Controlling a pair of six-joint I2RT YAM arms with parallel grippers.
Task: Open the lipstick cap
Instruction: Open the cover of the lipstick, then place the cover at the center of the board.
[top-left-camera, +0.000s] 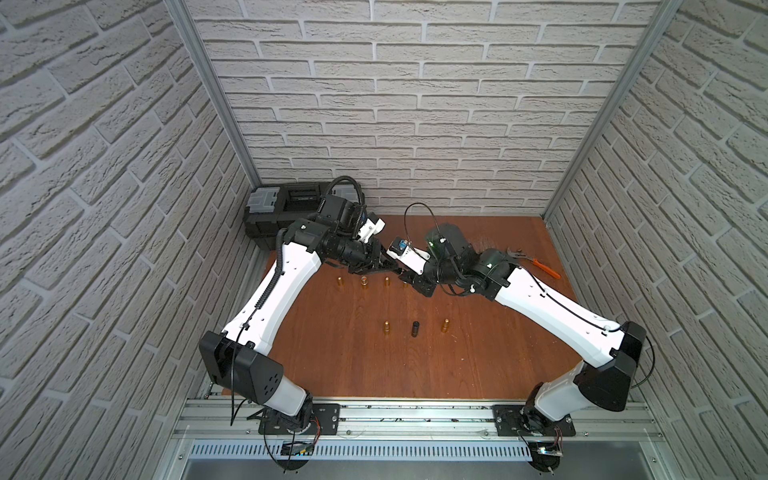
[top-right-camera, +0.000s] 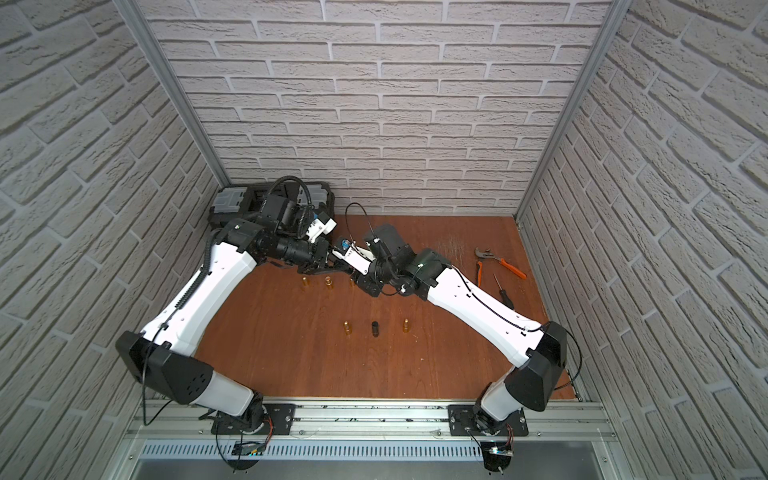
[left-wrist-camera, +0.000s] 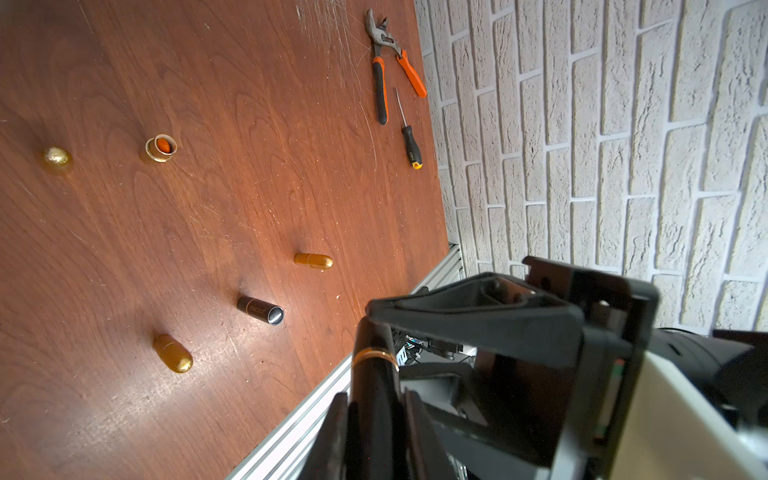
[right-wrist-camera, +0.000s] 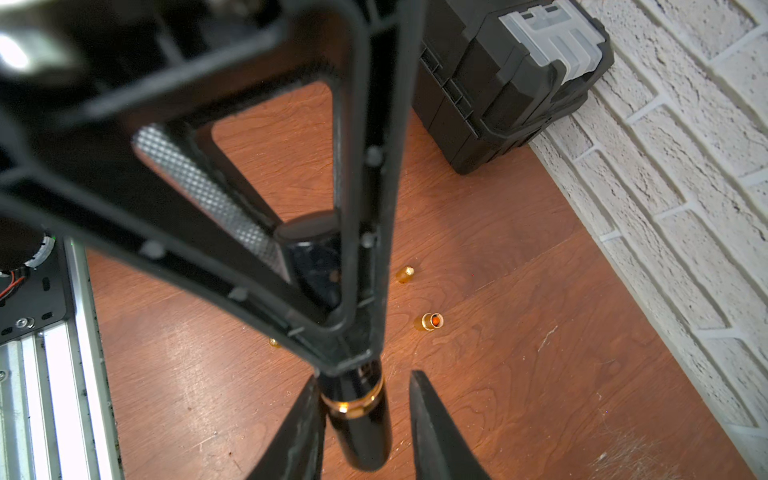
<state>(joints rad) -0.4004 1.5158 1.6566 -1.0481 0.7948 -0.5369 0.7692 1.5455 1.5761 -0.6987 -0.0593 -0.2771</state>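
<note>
A glossy black lipstick (right-wrist-camera: 361, 428) with a gold ring (right-wrist-camera: 353, 401) is held in the air over the back of the table. My left gripper (left-wrist-camera: 376, 428) is shut on one end of it (left-wrist-camera: 374, 395). The rounded other end, past the ring, lies between the fingers of my right gripper (right-wrist-camera: 365, 415). One right finger (right-wrist-camera: 299, 436) touches the tube, while the other (right-wrist-camera: 436, 436) stands off with a clear gap. Both top views show the two grippers meeting tip to tip (top-left-camera: 399, 272) (top-right-camera: 347, 272), with the lipstick hidden between them.
Gold lipsticks stand on the wooden table (top-left-camera: 478, 353): a back row (top-left-camera: 340, 281) including one uncapped (top-left-camera: 364, 282), and a front row (top-left-camera: 386, 327) with a black one (top-left-camera: 415, 328). Orange pliers (top-left-camera: 536, 262) and a screwdriver (top-right-camera: 503, 289) lie at right. A black toolbox (top-left-camera: 286, 208) sits back left.
</note>
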